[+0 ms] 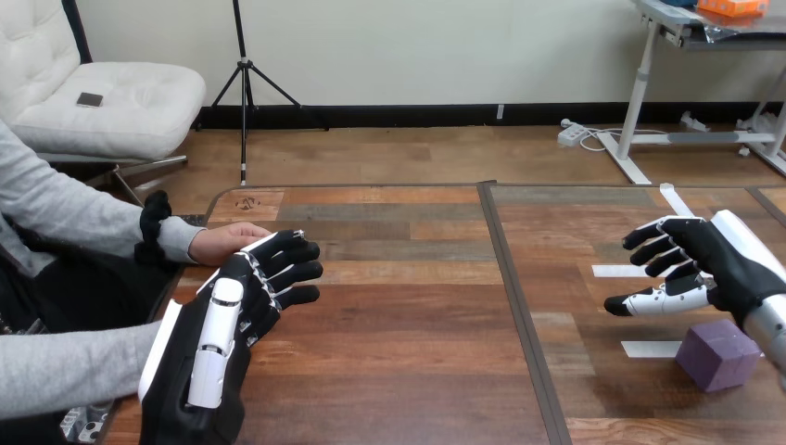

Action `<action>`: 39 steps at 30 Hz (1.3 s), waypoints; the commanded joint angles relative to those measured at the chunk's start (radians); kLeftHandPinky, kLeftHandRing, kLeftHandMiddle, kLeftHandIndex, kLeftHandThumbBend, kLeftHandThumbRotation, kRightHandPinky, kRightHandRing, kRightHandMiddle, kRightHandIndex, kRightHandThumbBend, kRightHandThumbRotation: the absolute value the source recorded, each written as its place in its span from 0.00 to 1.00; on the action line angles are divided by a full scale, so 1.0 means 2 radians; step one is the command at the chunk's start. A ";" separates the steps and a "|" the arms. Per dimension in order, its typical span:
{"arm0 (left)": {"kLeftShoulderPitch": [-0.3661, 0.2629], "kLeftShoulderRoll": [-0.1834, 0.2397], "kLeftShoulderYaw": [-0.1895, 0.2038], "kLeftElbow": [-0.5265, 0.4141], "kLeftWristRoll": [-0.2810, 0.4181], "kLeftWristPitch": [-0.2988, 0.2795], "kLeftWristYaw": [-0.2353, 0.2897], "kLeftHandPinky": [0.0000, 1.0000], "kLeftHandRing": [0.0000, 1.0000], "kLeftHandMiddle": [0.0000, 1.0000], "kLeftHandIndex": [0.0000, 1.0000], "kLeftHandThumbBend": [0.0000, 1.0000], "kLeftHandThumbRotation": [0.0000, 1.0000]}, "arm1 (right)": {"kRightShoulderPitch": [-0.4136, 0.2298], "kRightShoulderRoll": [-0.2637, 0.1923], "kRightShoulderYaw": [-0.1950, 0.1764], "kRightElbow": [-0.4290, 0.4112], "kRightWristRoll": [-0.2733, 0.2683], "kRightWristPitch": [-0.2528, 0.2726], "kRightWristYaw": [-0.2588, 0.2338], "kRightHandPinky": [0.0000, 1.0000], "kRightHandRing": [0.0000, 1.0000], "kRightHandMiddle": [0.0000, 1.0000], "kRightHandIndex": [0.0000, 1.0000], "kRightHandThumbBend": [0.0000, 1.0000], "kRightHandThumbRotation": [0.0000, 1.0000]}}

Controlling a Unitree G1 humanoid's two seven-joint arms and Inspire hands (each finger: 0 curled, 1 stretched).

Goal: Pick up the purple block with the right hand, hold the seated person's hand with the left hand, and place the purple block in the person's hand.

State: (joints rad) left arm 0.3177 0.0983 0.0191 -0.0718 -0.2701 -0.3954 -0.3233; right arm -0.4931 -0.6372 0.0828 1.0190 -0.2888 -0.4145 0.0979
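Found fingers [292,271] of left hand [222,352] straight, slightly apart, gripping nothing, across front of person's hand [222,243]; contact not determinable. Found fingers [658,246] of right hand [718,264] spread, relaxed, empty. Located purple block [718,355] on wooden table [399,371], just below right hand, clear of fingers.

At the wooden table's [408,324] left edge, the left hand [222,324], fingers stretched out, overlaps the person's hand [225,243]. Far right, the right hand [718,264] hovers loosely spread just beyond the purple block [718,355].
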 commanded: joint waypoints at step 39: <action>-0.024 -0.005 0.007 -0.011 -0.003 -0.009 0.004 0.72 0.75 0.75 0.74 0.37 1.00 | -0.053 -0.132 -0.001 -0.100 -0.017 0.004 0.184 0.72 0.80 0.83 0.83 1.00 0.19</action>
State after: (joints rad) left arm 0.3151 0.0974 0.0197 -0.0715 -0.2688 -0.3979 -0.3201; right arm -0.4947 -0.8604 0.0806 0.8720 -0.3175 -0.4109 0.4438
